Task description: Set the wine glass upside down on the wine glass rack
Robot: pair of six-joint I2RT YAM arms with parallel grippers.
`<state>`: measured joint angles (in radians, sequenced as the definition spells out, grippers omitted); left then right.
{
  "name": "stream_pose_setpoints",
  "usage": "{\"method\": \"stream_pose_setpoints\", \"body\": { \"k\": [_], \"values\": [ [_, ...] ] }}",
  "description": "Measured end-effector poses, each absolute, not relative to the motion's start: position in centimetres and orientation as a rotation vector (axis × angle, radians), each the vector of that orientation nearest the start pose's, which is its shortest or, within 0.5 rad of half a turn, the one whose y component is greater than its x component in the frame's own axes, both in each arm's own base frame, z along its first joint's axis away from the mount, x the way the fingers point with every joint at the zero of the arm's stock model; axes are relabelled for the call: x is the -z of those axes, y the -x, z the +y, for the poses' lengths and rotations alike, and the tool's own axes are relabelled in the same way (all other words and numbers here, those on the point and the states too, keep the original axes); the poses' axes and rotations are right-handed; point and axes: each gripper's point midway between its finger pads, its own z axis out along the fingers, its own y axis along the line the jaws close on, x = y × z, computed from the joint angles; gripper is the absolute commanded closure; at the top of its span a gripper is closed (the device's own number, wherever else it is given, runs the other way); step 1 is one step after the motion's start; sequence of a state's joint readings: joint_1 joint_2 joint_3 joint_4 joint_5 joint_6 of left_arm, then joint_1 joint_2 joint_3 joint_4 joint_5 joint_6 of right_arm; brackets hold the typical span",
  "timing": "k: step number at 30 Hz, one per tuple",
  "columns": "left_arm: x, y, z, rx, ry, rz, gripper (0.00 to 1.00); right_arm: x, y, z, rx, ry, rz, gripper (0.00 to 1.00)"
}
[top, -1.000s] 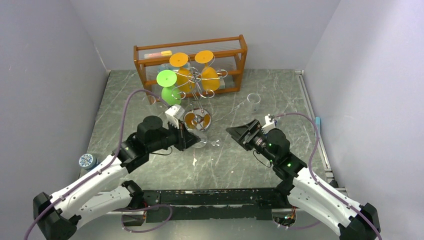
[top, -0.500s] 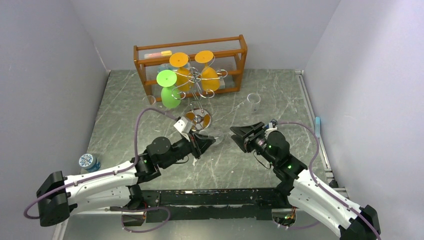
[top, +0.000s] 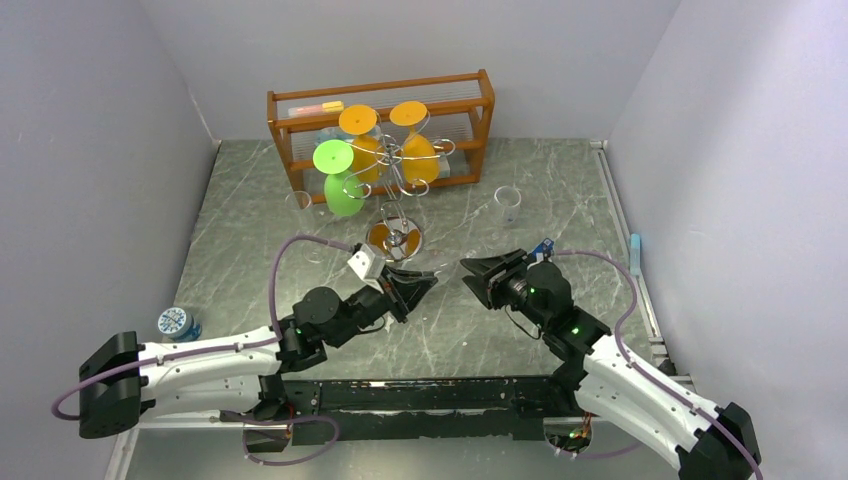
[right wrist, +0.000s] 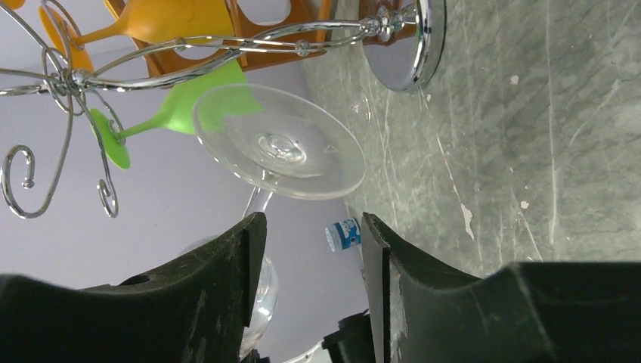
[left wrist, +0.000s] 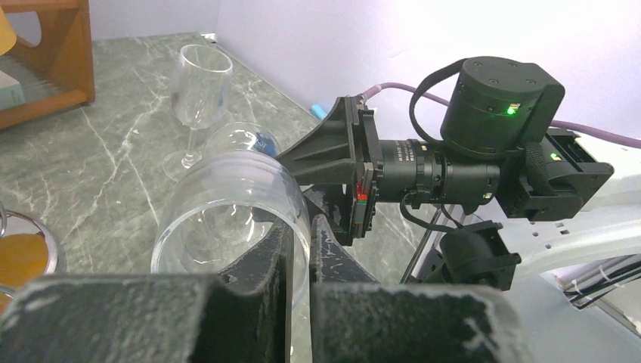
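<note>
My left gripper [top: 422,284] is shut on the rim of a clear wine glass [left wrist: 227,200], one finger inside the bowl and one outside. It holds the glass on its side above the table, foot towards my right gripper [top: 472,272]. In the right wrist view the glass's round foot [right wrist: 281,151] sits just beyond my open, empty right gripper [right wrist: 310,227], with the stem running down beside the left finger. The silver wire wine glass rack [top: 396,170] stands behind on its shiny round base [top: 394,238]. Orange glasses and a green one hang on it upside down.
An orange-brown wooden shelf unit [top: 380,100] stands against the back wall behind the rack. A clear wine glass [top: 508,200] stands upright at the right, another [top: 300,202] at the left. A small blue and white container [top: 175,322] sits at the left edge.
My left arm has risen slightly and reached right, carrying the glass from beside the rack base towards the middle. My right gripper has closed partway.
</note>
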<state>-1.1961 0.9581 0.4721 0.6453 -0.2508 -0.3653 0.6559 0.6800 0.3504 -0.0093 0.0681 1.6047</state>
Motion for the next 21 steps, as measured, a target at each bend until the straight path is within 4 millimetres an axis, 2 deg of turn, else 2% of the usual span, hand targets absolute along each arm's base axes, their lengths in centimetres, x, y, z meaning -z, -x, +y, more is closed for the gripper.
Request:
{"method": "stream_pose_setpoints", "body": {
  "k": [6,11,13,17,21],
  "values": [
    [-26.7,-16.2,-33.1,1.085,-0.399,1.449,0.95,-17.7,-22.4,21.5,-1.41,-1.046,1.932,0.48],
    [-26.1,-16.1,-33.1,1.074,-0.392,1.461,0.95,-18.6,-22.3,21.7,-1.482,-1.019,1.881,0.58],
    [-25.9,-16.1,-33.1,1.07,-0.386,1.467,0.95,-18.9,-22.3,21.6,-1.5,-1.015,1.861,0.57],
    [-25.5,-16.1,-33.0,1.069,-0.38,1.469,0.95,-19.4,-22.2,21.6,-1.529,-1.018,1.835,0.49],
    [-25.3,-16.1,-33.1,1.073,-0.379,1.464,0.95,-19.2,-22.4,21.9,-1.531,-1.028,1.844,0.49]
  ]
}}
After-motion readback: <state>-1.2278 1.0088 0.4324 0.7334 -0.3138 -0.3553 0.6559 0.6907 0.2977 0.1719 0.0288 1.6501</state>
